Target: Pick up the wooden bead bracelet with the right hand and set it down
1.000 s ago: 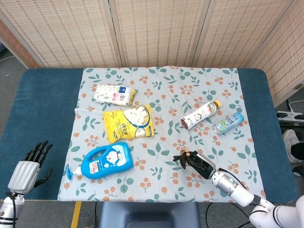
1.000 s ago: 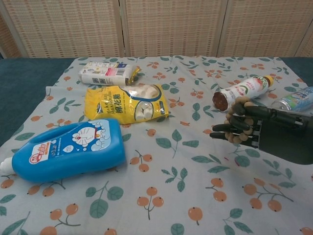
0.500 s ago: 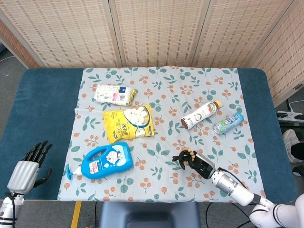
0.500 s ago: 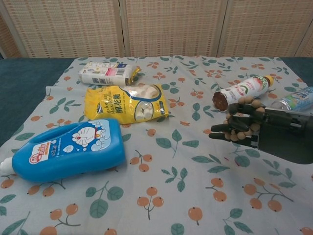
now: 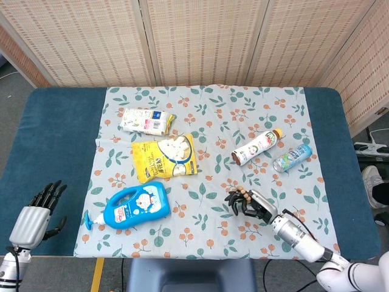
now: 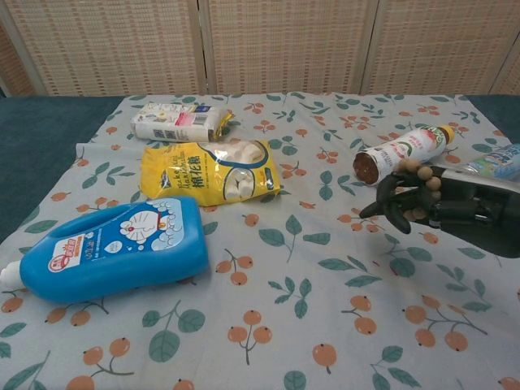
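Gripping wooden bead bracelet (image 6: 418, 188) in curled right hand (image 6: 443, 207) fingers (image 6: 398, 213), above cloth. Risk: beads snagging on fingertips at release. Left hand (image 5: 37, 214) open, idle.

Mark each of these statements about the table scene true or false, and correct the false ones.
1. The right hand holds the wooden bead bracelet. True.
2. The blue detergent bottle stands upright. False: it lies on its side on the floral cloth.
3. The left hand grips the yellow snack bag. False: it holds nothing, over the blue table edge, far from the yellow snack bag.
4. Two drink bottles lie on their sides beyond the right hand. True.
5. The bracelet rests on the white packet. False: the white packet lies at the cloth's far left, with no beads on it.
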Robot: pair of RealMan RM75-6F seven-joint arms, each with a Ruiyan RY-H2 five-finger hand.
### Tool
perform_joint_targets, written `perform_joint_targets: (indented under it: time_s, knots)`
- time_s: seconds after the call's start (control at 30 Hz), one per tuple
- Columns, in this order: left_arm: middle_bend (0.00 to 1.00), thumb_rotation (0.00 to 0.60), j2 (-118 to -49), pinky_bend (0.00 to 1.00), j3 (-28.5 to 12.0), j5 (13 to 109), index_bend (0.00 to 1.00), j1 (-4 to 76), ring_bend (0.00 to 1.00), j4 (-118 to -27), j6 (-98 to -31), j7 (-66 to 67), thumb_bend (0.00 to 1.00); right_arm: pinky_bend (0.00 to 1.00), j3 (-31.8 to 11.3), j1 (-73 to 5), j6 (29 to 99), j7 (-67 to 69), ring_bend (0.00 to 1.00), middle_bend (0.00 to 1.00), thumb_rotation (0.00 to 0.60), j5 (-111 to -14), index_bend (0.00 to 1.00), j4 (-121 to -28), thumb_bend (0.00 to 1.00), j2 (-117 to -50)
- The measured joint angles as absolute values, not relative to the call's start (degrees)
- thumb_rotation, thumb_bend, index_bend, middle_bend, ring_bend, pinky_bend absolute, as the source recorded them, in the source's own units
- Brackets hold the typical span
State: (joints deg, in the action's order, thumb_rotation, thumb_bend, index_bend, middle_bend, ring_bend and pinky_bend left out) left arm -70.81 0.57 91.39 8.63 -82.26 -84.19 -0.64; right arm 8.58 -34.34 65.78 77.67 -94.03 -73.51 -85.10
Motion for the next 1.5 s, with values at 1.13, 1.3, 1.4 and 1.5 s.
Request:
perform_joint_targets:
  time_s: [1.13,1.3,1.4,1.5]
  knots:
    - [0.00,0.600,-70.97,0.21,0.55,91.31,0.00,8.62,0.00,-82.24,-84.05,-0.19,0.44,0.01,3.34,-30.50,53.93,-5.54,0.00,0.12,0.600,-82.00,0.00,-72.86,0.27,-80.24]
    - [0.00,0.600,-71.07,0.21,0.56,91.30,0.00,8.68,0.00,-82.18,-83.93,-0.08,0.44,0.10,3.21,-30.14,55.54,-2.21,0.07,0.12,0.600,-84.06,0.00,-74.78,0.27,-78.24]
    - [0.00,0.600,-71.14,0.21,0.55,91.27,0.00,8.72,0.00,-82.17,-83.85,-0.02,0.44,0.10,3.23,-30.24,54.93,-0.04,0.12,0.12,0.600,-84.19,0.00,-75.61,0.27,-77.14]
    - [0.00,0.600,-71.16,0.21,0.54,91.17,0.00,8.71,0.00,-82.16,-83.78,0.03,0.44,0.06,3.38,-30.71,52.38,0.44,0.06,0.11,0.600,-83.52,0.00,-76.32,0.27,-76.37]
